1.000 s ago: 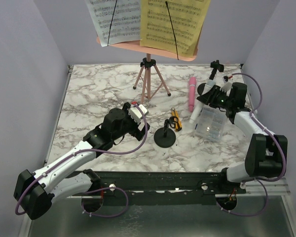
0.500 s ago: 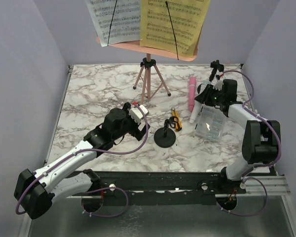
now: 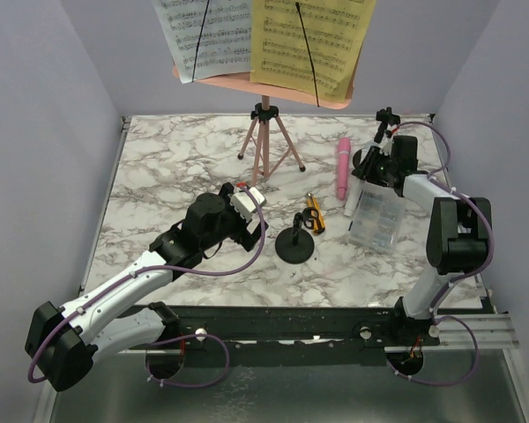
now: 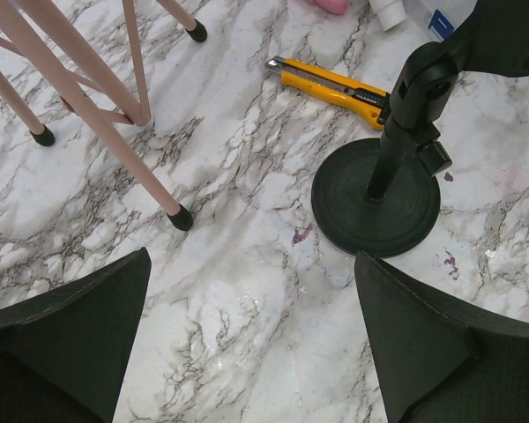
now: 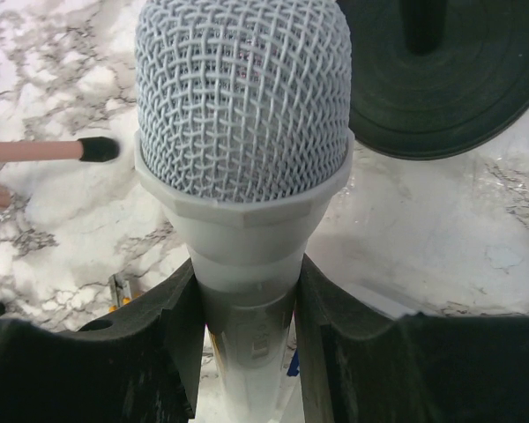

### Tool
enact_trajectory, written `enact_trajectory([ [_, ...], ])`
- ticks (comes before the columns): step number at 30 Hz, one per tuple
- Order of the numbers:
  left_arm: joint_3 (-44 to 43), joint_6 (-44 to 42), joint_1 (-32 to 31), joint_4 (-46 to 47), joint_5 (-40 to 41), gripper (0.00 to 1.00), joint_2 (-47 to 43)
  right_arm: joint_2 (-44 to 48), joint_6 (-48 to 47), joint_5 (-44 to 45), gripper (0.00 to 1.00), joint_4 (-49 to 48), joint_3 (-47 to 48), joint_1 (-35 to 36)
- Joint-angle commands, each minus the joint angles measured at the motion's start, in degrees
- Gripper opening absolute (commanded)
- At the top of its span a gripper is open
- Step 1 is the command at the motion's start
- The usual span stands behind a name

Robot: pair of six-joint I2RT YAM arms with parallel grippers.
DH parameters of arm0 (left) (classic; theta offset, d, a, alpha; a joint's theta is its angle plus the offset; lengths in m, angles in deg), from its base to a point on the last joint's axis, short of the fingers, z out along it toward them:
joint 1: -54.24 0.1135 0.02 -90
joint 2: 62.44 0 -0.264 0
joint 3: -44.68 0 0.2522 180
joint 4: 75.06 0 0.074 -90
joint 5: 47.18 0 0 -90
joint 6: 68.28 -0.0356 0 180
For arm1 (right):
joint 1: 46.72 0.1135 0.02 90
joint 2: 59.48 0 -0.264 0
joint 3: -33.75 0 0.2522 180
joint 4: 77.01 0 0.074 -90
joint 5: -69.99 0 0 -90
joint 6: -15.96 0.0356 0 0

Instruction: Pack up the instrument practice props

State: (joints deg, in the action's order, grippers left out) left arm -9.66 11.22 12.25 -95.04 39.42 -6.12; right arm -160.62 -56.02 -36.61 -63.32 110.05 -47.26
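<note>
Clamping the handle of the grey-white toy microphone with the mesh head (image 5: 242, 106) just under that head, the right gripper (image 5: 247, 335) showed its grip plainly only in its own wrist view. From above, the arm covered the grip, and only the white handle showed, slanting down beside the clear plastic box (image 3: 375, 220) at the right of the marble table (image 3: 159, 167). The left gripper (image 4: 247, 352) hung with jaws spread wide and nothing between them, near one black round-based mic mount (image 4: 376, 198). The second black mount (image 3: 385, 119) stood at the far right, partly hidden behind the right arm; the right wrist view caught only part of a round black base, cut off by the frame. The second of the two microphones, the pink toy microphone (image 3: 343, 167), lay flat left of the right gripper and was a mere sliver in the left wrist view. One small yellow-and-black cutter (image 4: 331, 84) lay just beside the near mount. The pink tripod (image 3: 266, 145) stood at the back on three legs. Its pink rack (image 3: 273, 90) carried one white sheet-music page (image 3: 203, 35) and one yellow page (image 3: 313, 40), both cut off by the top edge.
</note>
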Motion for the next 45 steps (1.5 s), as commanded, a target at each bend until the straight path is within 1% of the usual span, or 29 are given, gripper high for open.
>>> enact_trajectory([
  [1,0.6,-0.5,0.2,-1.1,0.2,0.99,-0.6,-2.6,-0.1,4.4,0.28,2.5,2.0,-0.1],
  [8,0.6,-0.8,0.2,-1.2,0.5,0.99,-0.6,-3.9,0.0,6.6,0.34,3.3,2.8,-0.1],
  [14,0.7,-0.8,0.2,-1.2,0.7,0.99,-0.8,-3.4,-0.1,7.2,0.44,3.1,2.5,-0.1],
  [20,0.6,-0.9,0.2,-1.3,0.6,0.99,-0.9,-3.3,-0.4,7.1,0.50,2.6,2.0,-0.1],
  [26,0.7,-1.1,0.3,-1.3,1.2,0.99,-0.8,-4.4,-0.5,7.0,0.52,3.3,2.7,-0.1],
  [33,0.6,-1.0,0.2,-1.3,0.5,0.99,-0.9,-3.4,-1.2,7.4,0.55,2.4,1.7,-0.1],
  [35,0.7,-1.1,0.2,-1.4,0.9,0.99,-1.0,-3.2,-1.4,6.4,0.58,2.6,2.1,-0.1],
  [37,0.8,-1.2,0.2,-1.3,1.2,0.99,-1.1,-2.6,-1.8,5.0,0.61,2.5,2.1,-0.1],
  [43,0.6,-1.0,0.2,-1.4,0.3,0.99,-1.0,2.8,-3.7,2.9,0.64,0.6,-1.3,-0.1],
  [45,0.6,-1.0,0.2,-1.3,0.3,0.99,-1.0,4.8,-4.7,0.6,0.66,-1.2,-2.4,-0.1],
])
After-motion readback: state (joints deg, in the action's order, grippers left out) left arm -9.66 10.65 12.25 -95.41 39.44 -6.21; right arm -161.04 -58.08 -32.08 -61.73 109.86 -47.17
